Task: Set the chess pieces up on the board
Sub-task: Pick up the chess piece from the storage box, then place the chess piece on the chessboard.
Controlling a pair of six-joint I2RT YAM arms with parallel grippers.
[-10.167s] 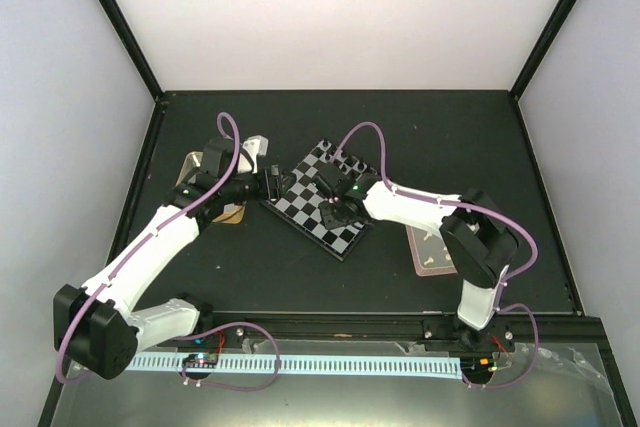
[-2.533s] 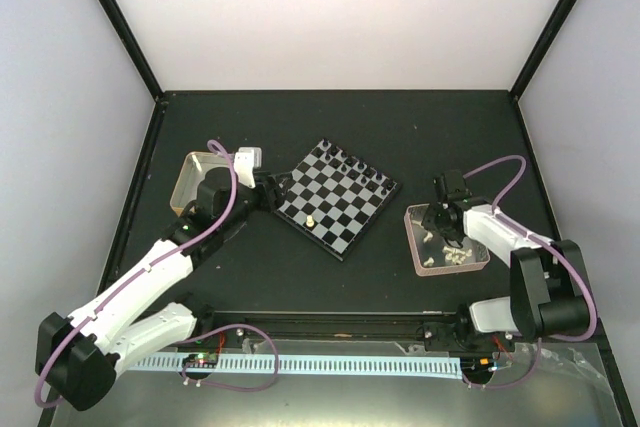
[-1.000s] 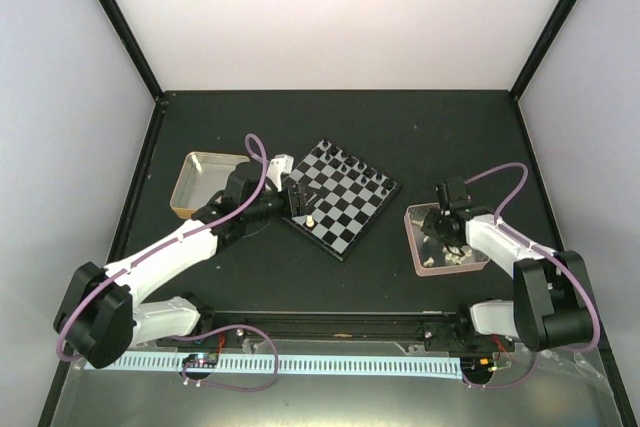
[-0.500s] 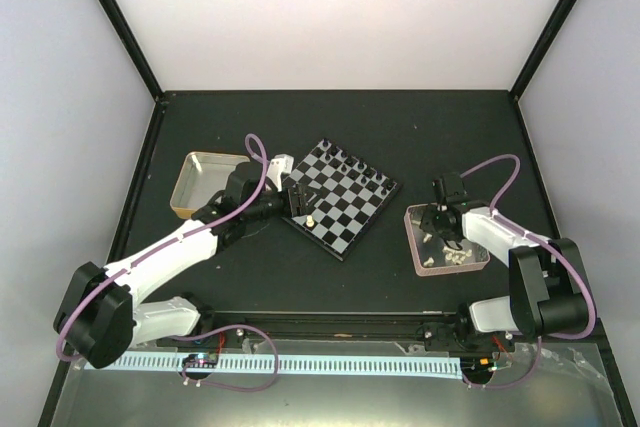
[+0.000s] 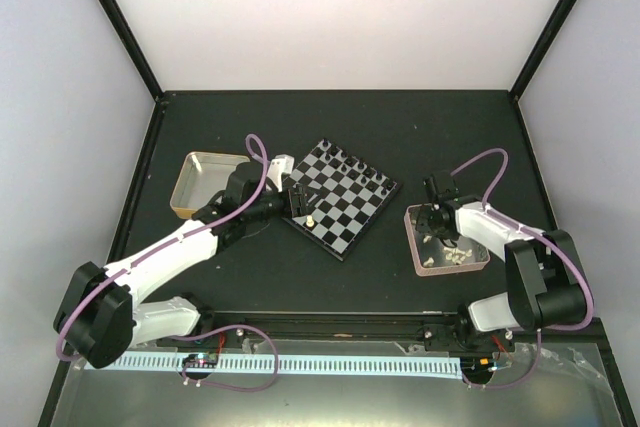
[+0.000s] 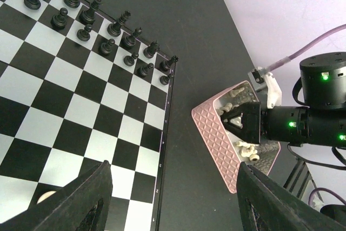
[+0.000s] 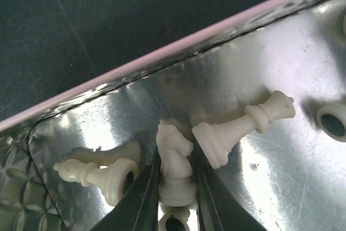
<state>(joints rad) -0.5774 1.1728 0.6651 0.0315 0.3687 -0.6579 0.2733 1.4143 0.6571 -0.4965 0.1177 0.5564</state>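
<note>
The board [image 5: 339,197] lies mid-table, turned diagonally, with black pieces [image 6: 108,31] in two rows along its far edge and one cream piece [image 5: 311,218] on a near square. My left gripper [image 5: 292,200] is open and empty over the board's near-left corner; its fingers [image 6: 86,201] frame the left wrist view. My right gripper [image 5: 437,220] is down in the pink tray [image 5: 413,247], shut on a cream knight [image 7: 174,163]. A cream queen [image 7: 243,125] and a cream bishop [image 7: 100,176] lie beside it.
A yellow-rimmed metal tin [image 5: 186,197] stands left of the board, behind my left arm. The pink tray also shows in the left wrist view [image 6: 216,139], with more cream pieces [image 6: 248,150] in it. Black frame posts edge the table.
My left arm moved slightly right and nearer at the board's left edge and has held still since. My right gripper shifted slightly up-left inside the tray.
</note>
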